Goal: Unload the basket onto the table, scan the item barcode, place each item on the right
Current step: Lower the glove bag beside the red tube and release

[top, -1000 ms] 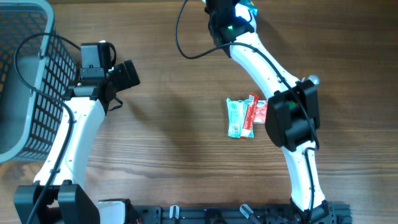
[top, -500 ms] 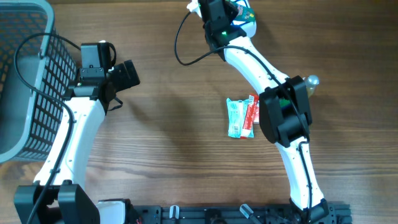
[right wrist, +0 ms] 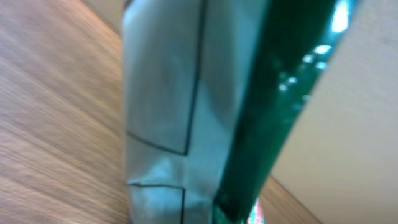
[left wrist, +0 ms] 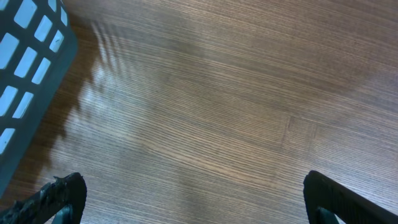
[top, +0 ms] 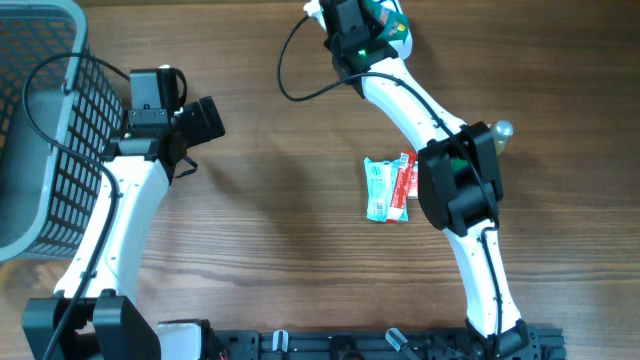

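- Right gripper (top: 366, 24) sits at top centre of the overhead frame, with its arm stretched far up the counter (top: 290, 230). It is closed tight on a green-and-white packet (top: 394, 20), which pokes out to the right of the gripper at the frame's top edge.
- In the right wrist view the packet (right wrist: 186, 106) fills the middle of the frame, blurred. There is a pale panel with thin lines on the left and a glossy green band on the right. No barcode is legible, and I cannot tell which face carries it.
- Left gripper (top: 207, 118) is in the upper left, beside the grey basket (top: 40, 120), jaws spread full wide and holding nothing. Its wrist view shows the fingertips (left wrist: 59, 199) in the lower corners with bare wood between.
- Two spare packets (top: 390, 187), one teal and one red, lie side by side mid-frame, just beside the right arm's elbow.
- No scanner that I can make out. A small silver round thing (top: 503, 129) sits right of the elbow; I cannot identify it.
- Judged stage: the item is in hand and apparently being lowered to be put down.
- Risks from here:
  - The thin, slick film may droop or fold in a narrow pinch and hide the code.
  - The code may face the wrong way and not read.
  - With the arm near full stretch at the counter's far edge, a slip could send the packet off the counter.
  - A swing of the elbow could sweep the spare packets.
  - The black cable (top: 300, 70) loops by the wrist and could snag if the wrist twists.
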Motion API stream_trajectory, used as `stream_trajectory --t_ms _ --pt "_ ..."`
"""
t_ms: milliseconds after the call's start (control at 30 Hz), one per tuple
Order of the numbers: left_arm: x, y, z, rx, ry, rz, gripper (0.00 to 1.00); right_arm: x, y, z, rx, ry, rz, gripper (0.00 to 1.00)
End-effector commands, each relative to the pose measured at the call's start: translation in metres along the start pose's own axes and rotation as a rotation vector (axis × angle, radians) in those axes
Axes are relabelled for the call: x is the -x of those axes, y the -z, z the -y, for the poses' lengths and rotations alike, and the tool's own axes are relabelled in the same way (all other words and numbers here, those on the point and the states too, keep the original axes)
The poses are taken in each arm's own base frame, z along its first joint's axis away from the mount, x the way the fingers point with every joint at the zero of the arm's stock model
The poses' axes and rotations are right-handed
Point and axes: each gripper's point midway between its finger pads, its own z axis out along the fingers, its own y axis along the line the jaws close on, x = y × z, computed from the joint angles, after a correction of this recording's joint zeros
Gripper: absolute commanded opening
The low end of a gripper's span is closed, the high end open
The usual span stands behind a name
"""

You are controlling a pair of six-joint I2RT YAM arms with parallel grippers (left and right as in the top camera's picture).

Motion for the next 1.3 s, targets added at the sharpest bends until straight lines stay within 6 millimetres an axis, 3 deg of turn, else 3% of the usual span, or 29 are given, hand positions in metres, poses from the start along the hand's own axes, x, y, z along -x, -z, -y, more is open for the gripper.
stream_trajectory --t_ms 0,100,167,200,233,367,433,533,633,767,933,967,1067,1200,1267 --pt "0.005 0.001 -0.002 0.008 -0.001 0.014 1.00 0.021 0.049 0.070 -0.109 -0.102 0.023 0.04" --pt "0.005 0.001 -0.002 0.008 -0.001 0.013 1.00 0.033 0.108 0.100 -0.008 -0.233 0.066 0.04" --pt "0.005 0.001 -0.002 0.008 -0.001 0.013 1.00 0.027 0.141 0.104 0.088 -0.323 0.046 0.04" --pt "0.005 0.001 -0.002 0.008 -0.001 0.014 1.00 0.019 0.158 0.094 0.184 -0.376 0.014 0.04" --pt "0.005 0.001 -0.002 0.008 -0.001 0.014 1.00 0.012 0.168 0.082 0.268 -0.422 -0.019 0.04" --pt "0.005 0.001 -0.002 0.008 -0.001 0.013 1.00 -0.043 0.237 -0.027 0.855 -0.574 -0.408 0.05" --pt "0.005 0.001 -0.002 0.008 -0.001 0.014 1.00 -0.066 0.258 -0.059 1.008 -0.593 -0.563 0.04" --pt "0.005 0.001 -0.002 0.008 -0.001 0.013 1.00 -0.088 0.258 -0.082 1.032 -0.573 -0.645 0.04" --pt "0.005 0.001 -0.002 0.008 -0.001 0.013 1.00 -0.115 0.243 -0.110 1.015 -0.622 -0.732 0.04" --pt "0.005 0.001 -0.002 0.008 -0.001 0.014 1.00 -0.130 0.231 -0.123 0.990 -0.677 -0.772 0.08" --pt "0.005 0.001 -0.002 0.008 -0.001 0.014 1.00 -0.159 0.209 -0.119 0.782 -0.726 -0.845 0.13" --pt "0.005 0.001 -0.002 0.008 -0.001 0.013 1.00 -0.161 0.207 -0.120 0.770 -0.722 -0.845 0.18" --pt "0.005 0.001 -0.002 0.008 -0.001 0.014 1.00 -0.166 0.206 -0.123 0.773 -0.710 -0.849 0.44" --pt "0.005 0.001 -0.002 0.008 -0.001 0.014 1.00 -0.172 0.199 -0.120 0.724 -0.696 -0.840 0.50" --pt "0.005 0.001 -0.002 0.008 -0.001 0.013 1.00 -0.160 0.197 -0.110 0.714 -0.713 -0.784 0.50"
